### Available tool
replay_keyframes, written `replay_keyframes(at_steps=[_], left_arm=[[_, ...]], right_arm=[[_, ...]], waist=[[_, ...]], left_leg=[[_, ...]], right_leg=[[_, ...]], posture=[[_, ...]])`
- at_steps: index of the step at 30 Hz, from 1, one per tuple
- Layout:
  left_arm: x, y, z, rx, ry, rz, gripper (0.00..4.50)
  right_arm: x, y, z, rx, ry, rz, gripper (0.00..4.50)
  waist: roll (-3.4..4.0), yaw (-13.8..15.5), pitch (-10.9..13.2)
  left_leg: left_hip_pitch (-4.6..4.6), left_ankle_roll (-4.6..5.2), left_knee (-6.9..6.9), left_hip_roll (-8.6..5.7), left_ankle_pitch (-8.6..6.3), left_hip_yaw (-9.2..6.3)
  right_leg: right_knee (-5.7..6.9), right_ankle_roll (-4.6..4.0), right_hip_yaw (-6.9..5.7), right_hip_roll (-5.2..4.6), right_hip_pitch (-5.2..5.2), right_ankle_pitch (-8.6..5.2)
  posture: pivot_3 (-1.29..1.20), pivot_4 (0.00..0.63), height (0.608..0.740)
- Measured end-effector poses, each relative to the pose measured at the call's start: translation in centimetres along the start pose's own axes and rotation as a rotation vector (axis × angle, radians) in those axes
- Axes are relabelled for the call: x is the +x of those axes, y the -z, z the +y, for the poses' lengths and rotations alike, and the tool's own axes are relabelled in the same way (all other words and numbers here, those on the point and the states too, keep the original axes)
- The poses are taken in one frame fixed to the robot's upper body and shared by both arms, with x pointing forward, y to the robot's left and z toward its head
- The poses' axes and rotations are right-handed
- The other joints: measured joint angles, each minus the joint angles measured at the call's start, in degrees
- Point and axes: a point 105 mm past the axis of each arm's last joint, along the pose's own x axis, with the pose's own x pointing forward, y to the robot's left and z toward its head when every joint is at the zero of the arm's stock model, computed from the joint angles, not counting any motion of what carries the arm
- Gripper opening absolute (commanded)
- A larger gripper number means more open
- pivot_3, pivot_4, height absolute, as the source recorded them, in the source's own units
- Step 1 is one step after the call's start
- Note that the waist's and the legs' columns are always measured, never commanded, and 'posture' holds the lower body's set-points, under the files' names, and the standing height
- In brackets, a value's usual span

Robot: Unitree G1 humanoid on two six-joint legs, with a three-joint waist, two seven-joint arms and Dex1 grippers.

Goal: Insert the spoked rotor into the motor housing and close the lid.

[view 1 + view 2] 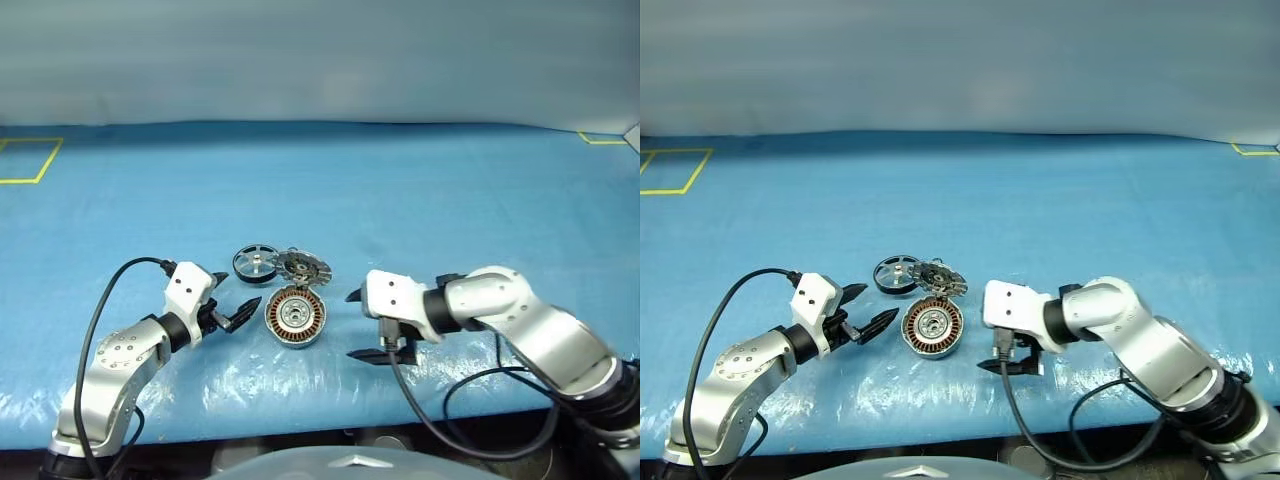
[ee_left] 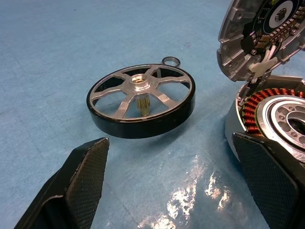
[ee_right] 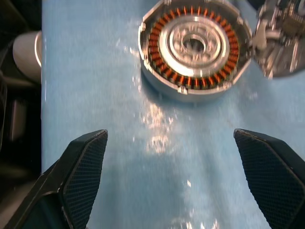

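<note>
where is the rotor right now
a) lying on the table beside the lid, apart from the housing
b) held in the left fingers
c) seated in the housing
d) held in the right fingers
a: the rotor lies on the table next to the lid, with the housing open and empty nearer the robot, and both grippers open and holding nothing.

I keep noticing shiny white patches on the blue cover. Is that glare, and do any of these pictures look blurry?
Yes, glare: in the left eye view the blue table cover glints near its front edge; in the left wrist view bright reflections sit below the sharp spoked rotor; in the right wrist view a sheen runs below the motor housing, and the lid at the edge looks smeared.
</note>
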Motion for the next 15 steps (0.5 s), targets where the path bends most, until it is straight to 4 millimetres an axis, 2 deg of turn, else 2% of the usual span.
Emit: replay_keyframes(at_steps=[1,4,8,11,15], left_arm=[[0.0,0.0,0.0,0.000,0.002,-0.001,4.50],[0.0,-0.1,-0.1,0.001,0.011,-0.006,4.50],[-0.1,0.1,-0.6,-0.006,0.037,-0.015,4.50],[-0.5,0.4,-0.9,-0.010,0.044,-0.019,4.50],[-0.8,0.6,-1.2,-0.012,0.057,-0.030,4.50]], right_arm=[[-0.4,0.6,-1.0,-0.013,0.037,0.038,4.47],[-1.8,1.9,-5.6,-0.037,0.208,0.104,4.47],[-1.1,1.4,-10.7,-0.050,0.388,0.023,4.47],[0.4,0.8,-13.4,-0.020,0.449,-0.065,4.47],[3.1,0.1,-14.3,0.018,0.419,-0.171,4.47]], waist=[[0.00,-0.05,0.01],[-0.05,-0.12,0.04],[-0.10,-0.33,0.08],[-0.10,-0.30,0.09],[-0.07,-0.12,0.10]], left_leg=[[0.00,0.00,0.03,0.00,0.00,0.04],[0.03,0.01,0.06,0.00,0.00,0.12],[0.01,0.01,0.02,0.02,0.00,0.15],[-0.01,0.06,0.01,0.01,-0.03,0.17],[-0.09,0.16,0.00,0.00,-0.09,0.17]], right_leg=[[0.01,0.00,0.02,-0.01,-0.01,0.00],[0.01,0.01,0.07,-0.02,0.01,0.01],[0.02,0.17,0.18,0.01,-0.04,0.13],[-0.06,0.21,0.22,0.02,-0.05,0.17],[-0.22,-0.04,0.23,0.03,-0.04,0.35]], posture=[[0.00,0.150,0.740],[0.00,0.150,0.740],[0.00,0.150,0.740],[0.00,0.150,0.740],[0.00,0.150,0.740]])
